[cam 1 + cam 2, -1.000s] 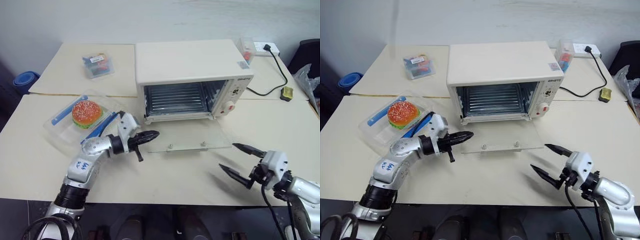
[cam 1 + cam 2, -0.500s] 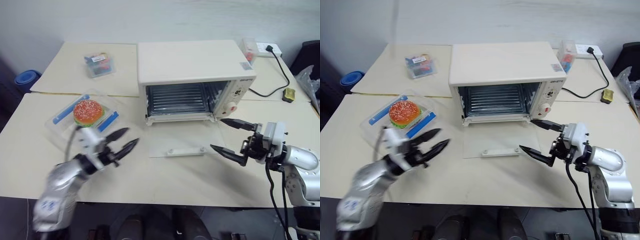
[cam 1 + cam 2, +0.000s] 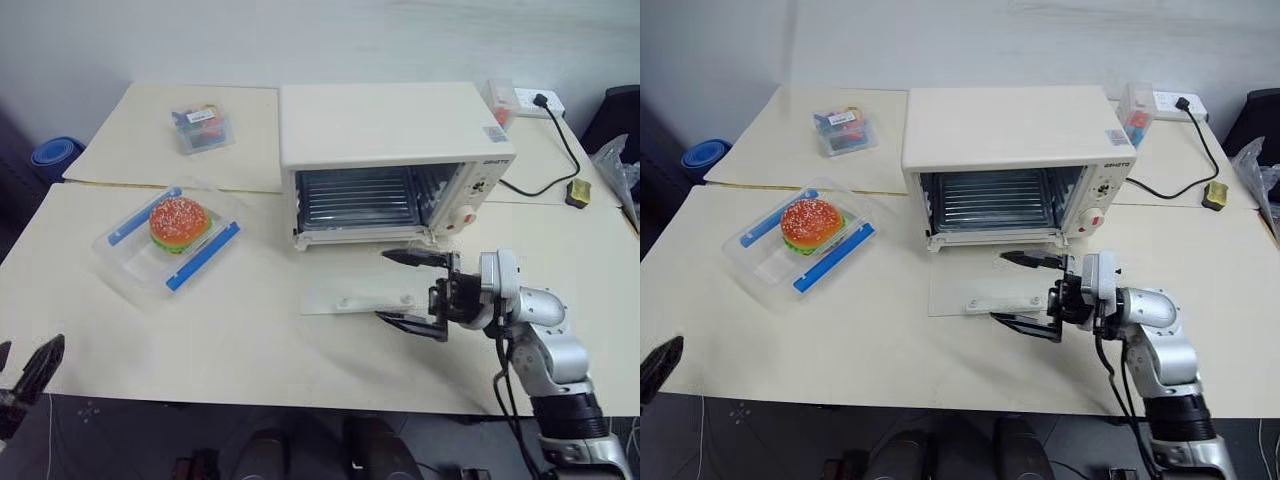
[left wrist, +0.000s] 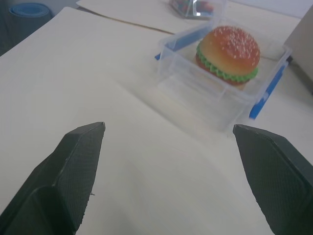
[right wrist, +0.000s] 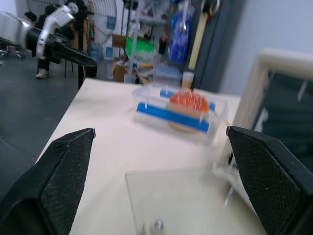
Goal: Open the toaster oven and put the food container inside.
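Oven (image 3: 390, 135) door (image 3: 365, 298) flat; container (image 3: 168, 237) clear left; right tool (image 3: 412, 290) spread over door edge; left tool (image 4: 171, 166) spread.

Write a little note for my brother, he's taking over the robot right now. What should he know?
Left gripper: open, empty, near the table's left front edge.
Right gripper: open, empty, over the lowered glass door.
Oven: open, rack bare.
Container: on the table left of the oven, burger inside, clips on.
Done: door open.
Left: pick up the container and slide it into the oven.
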Robot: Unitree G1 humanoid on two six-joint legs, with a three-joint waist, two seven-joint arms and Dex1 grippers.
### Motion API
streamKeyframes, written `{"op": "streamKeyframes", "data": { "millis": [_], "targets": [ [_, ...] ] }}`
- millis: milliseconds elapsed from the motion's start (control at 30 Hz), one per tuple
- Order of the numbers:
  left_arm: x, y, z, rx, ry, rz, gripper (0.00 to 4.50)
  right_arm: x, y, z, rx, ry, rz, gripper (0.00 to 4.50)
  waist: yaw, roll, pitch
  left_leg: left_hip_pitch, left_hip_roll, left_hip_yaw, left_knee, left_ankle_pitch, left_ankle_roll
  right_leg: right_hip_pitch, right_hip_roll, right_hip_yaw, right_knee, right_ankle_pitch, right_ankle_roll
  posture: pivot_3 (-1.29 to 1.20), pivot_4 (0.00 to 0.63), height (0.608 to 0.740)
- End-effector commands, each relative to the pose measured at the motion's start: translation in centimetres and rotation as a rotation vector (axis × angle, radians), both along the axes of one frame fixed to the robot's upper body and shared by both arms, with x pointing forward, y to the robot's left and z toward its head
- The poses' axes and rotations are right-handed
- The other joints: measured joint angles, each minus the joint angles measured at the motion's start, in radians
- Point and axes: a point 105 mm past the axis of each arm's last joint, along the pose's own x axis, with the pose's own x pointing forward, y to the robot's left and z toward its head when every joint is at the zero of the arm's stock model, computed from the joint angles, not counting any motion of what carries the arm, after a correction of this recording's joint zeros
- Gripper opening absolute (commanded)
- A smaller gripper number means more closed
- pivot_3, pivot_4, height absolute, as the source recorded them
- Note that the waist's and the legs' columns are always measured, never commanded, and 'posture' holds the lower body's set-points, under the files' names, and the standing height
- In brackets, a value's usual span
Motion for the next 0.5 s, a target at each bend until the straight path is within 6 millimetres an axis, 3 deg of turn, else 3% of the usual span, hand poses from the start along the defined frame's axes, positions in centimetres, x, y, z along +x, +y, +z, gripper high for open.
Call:
{"op": "streamKeyframes", "data": {
  "millis": [33,133,267,467,500],
  "targets": [
    [1.6,-0.2,1.5,-0.102,0.030,-0.023,4.45,-0.4,0.0,0.8,0.002,-0.043,0.010,4.50,-0.003,0.000,0.000,0.000,0.000,0.000,0.000,0.000,0.000,0.000,0.000,0.000,0.000,0.000,0.000,0.00,0.150,0.740],
    [4.3,0.1,1.2,-0.281,0.147,0.003,4.45,-0.3,-0.1,0.8,-0.013,-0.041,0.003,4.50,-0.005,0.001,0.000,0.000,0.000,-0.001,-0.001,-0.001,-0.001,-0.001,0.000,-0.001,0.000,-0.001,-0.001,0.00,0.150,0.740],
    [7.8,0.7,1.2,-0.320,0.236,0.060,4.45,-0.3,-0.3,0.9,-0.010,-0.036,-0.017,4.50,-0.009,0.001,0.001,-0.001,0.000,-0.001,-0.002,-0.001,-0.002,-0.003,0.000,-0.001,0.000,-0.001,-0.001,0.00,0.150,0.740],
    [10.8,-0.1,-0.1,-0.376,0.365,0.050,4.45,-0.4,-0.2,0.6,-0.011,-0.027,-0.037,4.50,-0.009,0.001,0.001,-0.001,-0.001,0.000,-0.004,0.001,-0.005,-0.005,0.001,-0.001,0.001,-0.001,-0.001,0.00,0.150,0.740],
    [11.0,0.0,-0.5,-0.366,0.401,0.060,4.29,-0.4,-0.2,0.5,-0.011,-0.025,-0.042,4.50,-0.008,0.001,0.001,-0.001,0.000,0.000,-0.004,0.001,-0.005,-0.005,0.001,-0.001,0.001,-0.001,-0.001,0.00,0.150,0.740]
  ]
}}
